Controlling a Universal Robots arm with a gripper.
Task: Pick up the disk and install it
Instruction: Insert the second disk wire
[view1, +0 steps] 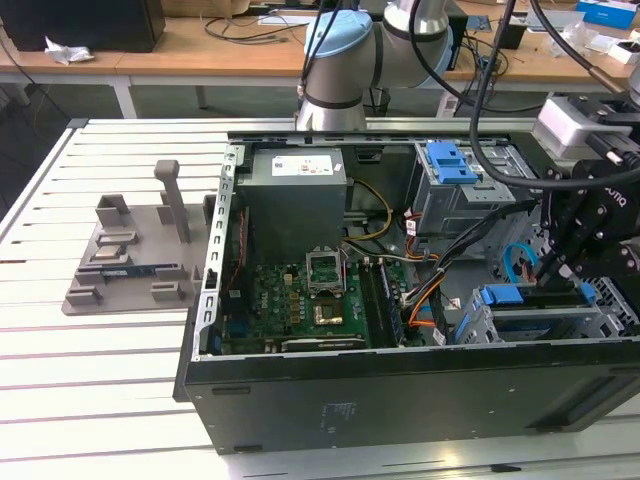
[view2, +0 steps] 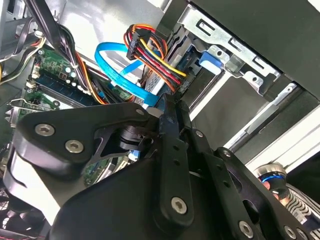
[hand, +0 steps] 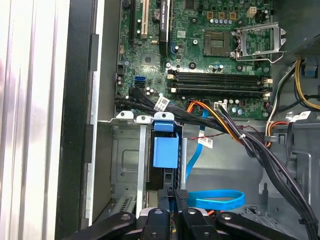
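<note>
From where I stand, the arm reaches into the open computer case (view1: 400, 330) lying on the slatted bench (view1: 90, 380), at the exterior view's right. The claw (hand: 175, 197) sits with its fingers pressed together right at the near end of the disk (hand: 165, 150). That disk stands on edge in the grey drive cage (hand: 125, 165), its blue rail end facing up between the cage walls; in the exterior view the same blue end (view1: 515, 297) shows just beside the black wrist. It looks mostly seated already, so I judge this the final push home.

Doing it well means pressing straight along the slot, never sideways, so the rails do not bind. The loose blue data cable (hand: 217, 199) lies close under the fingers and could get pinched.
</note>
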